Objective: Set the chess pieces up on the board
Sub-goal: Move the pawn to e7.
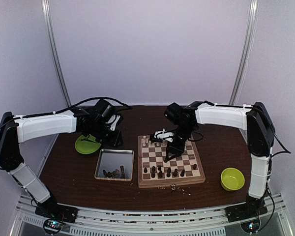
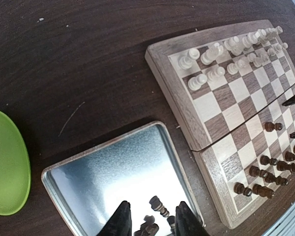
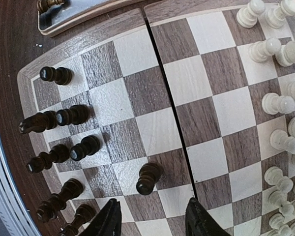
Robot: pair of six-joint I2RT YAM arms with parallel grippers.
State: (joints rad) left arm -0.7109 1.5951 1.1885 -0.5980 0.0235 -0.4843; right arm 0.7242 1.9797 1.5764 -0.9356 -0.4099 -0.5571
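Pieces: dark chess pieces (image 1: 161,172) stand on the board (image 1: 171,183) in its near rows, more lie in the tray (image 2: 113,162) | right gripper (image 3: 152,204): jaws apart, empty, just behind a lone dark piece (image 3: 148,178) | left gripper (image 2: 151,210): jaws apart above the tray's pieces | risk: right fingers could brush and topple the lone piece.

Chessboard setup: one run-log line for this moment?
left gripper: open above metal tray, loose dark pieces below | right gripper: open over chessboard, dark pawn upright ahead of it | dark side: partly set
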